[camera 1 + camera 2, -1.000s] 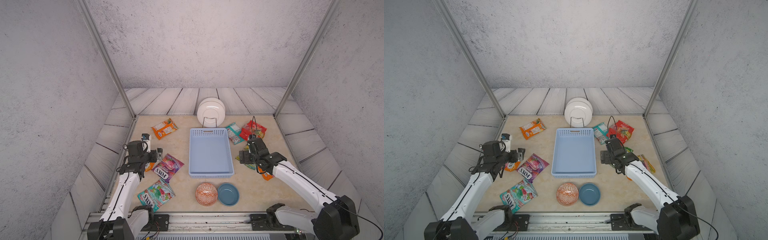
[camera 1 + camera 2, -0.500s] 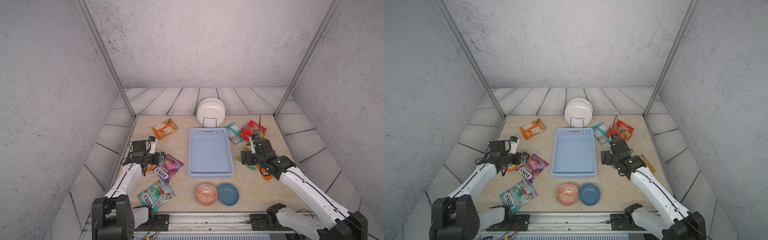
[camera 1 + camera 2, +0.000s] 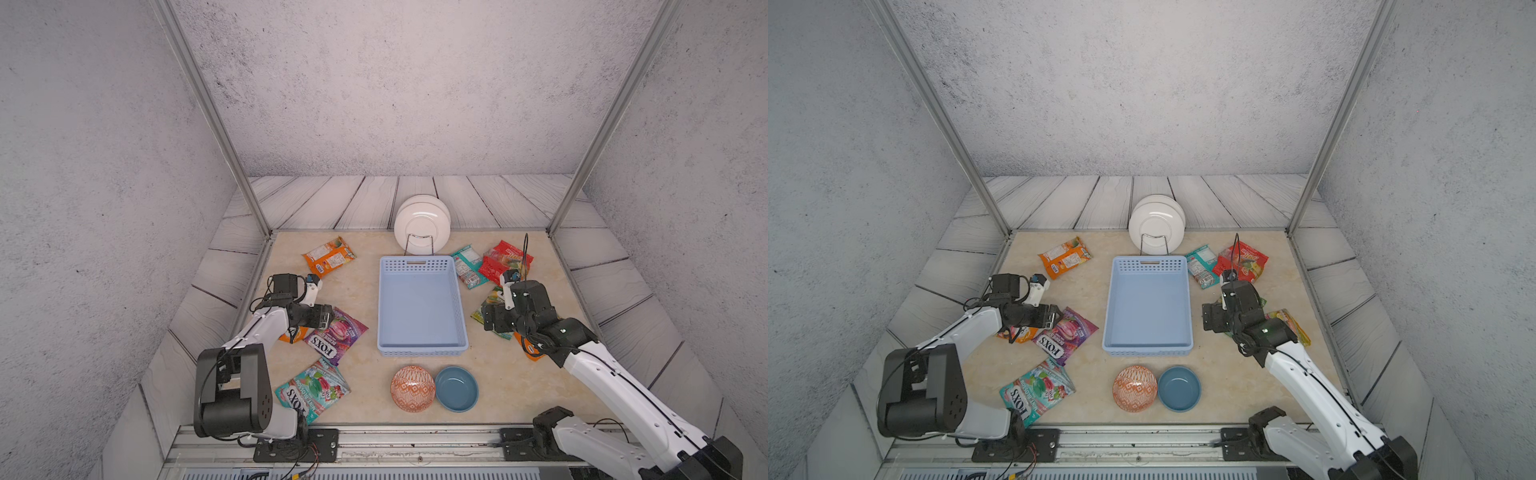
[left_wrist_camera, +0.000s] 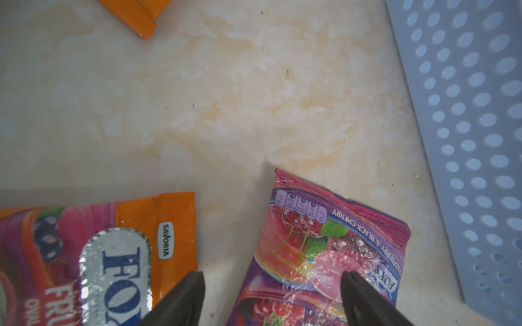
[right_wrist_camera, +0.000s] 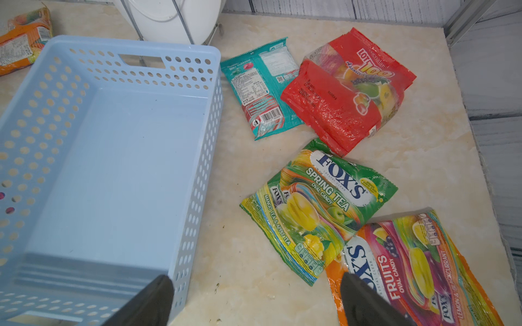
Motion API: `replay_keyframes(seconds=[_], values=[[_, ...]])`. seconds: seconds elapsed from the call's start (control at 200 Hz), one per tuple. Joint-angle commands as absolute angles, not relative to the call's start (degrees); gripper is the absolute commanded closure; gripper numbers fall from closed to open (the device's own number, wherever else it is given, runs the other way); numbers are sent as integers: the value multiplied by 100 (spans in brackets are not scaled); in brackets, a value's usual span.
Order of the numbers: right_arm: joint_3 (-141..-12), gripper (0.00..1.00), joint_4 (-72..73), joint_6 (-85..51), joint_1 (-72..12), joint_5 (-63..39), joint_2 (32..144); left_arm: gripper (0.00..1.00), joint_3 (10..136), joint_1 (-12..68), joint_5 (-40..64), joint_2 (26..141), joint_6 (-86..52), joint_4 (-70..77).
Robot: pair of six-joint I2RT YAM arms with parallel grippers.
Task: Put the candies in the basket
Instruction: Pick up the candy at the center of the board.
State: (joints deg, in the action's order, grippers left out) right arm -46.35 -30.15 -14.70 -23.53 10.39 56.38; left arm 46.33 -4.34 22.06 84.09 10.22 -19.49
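Far left, the far orange bag (image 3: 329, 257) lies alone on the tabletop (image 3: 357, 291), well apart from the action. The left fingers (image 4: 180, 299) are down low and apart, with nothing clamped. One hangs over the bare strip between the near orange bag (image 4: 127, 254) and the purple bag (image 4: 319, 254), the other over the purple bag's glossy face. Whether it touches the foil cannot be told. It looks like a bid for that bag's side edge, and that is probably a sound choice. These are light, floppy packs, slick on the flat and lumpy with sweets, so a pinch on a seam or a raised edge should bite better than a squeeze across the belly. Nearer the front, the teal Fox's bag (image 3: 312, 388) waits flat.

Centre stage, the basket (image 3: 419, 262) stands empty, so no candy is in yet. Just right of it, the small teal bag (image 3: 468, 266) lies against the red bag (image 3: 505, 262), the plumpest and probably the heaviest of the lot. Then comes the green bag (image 5: 319, 206), edge to edge with the Fruits bag (image 5: 409, 268). The right fingers (image 5: 364, 302) hover spread wide and empty. In the wrist view, one shows in front of the basket's wall and the other in front of the Fruits bag.
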Motion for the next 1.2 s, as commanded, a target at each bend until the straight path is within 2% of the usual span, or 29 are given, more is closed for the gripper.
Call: replay_keyframes(seconds=[0.0, 0.08, 0.225, 0.505, 0.661, 0.756, 0.836, 0.936, 1.046, 1.196], values=[[-4568, 3, -2881, -1429, -2339, 928, 5590, 25, 4905, -421, 2123, 8647, 1186, -2289], [-4624, 3, -3008, -1415, -2334, 1079, 5620, 32, 5023, -415, 2049, 8785, 1204, -2508], [-4557, 3, -2811, -1412, -2331, 887, 5629, 37, 5106, -420, 2077, 9041, 1356, -2660], [-4606, 3, -2877, -1390, -2338, 938, 5677, 40, 5132, -411, 2472, 9312, 1420, -2940], [-4566, 3, -2852, -1409, -2335, 917, 5673, 51, 5179, -387, 2540, 9501, 1477, -2998], [-4647, 3, -2974, -1380, -2330, 987, 5699, 73, 5243, -388, 2492, 9499, 1460, -3016], [-4633, 3, -3018, -1404, -2337, 1096, 5662, 82, 5263, -374, 2483, 9441, 1442, -3019], [-4590, 3, -2891, -1398, -2332, 889, 5655, 90, 5304, -321, 2437, 9320, 1466, -2976], [-4664, 3, -3086, -1388, -2325, 1134, 5654, 100, 5352, -245, 2314, 9114, 1599, -2999], [-4630, 3, -2983, -1391, -2334, 981, 5628, 100, 5415, -54, 2237, 8751, 1899, -2952]])
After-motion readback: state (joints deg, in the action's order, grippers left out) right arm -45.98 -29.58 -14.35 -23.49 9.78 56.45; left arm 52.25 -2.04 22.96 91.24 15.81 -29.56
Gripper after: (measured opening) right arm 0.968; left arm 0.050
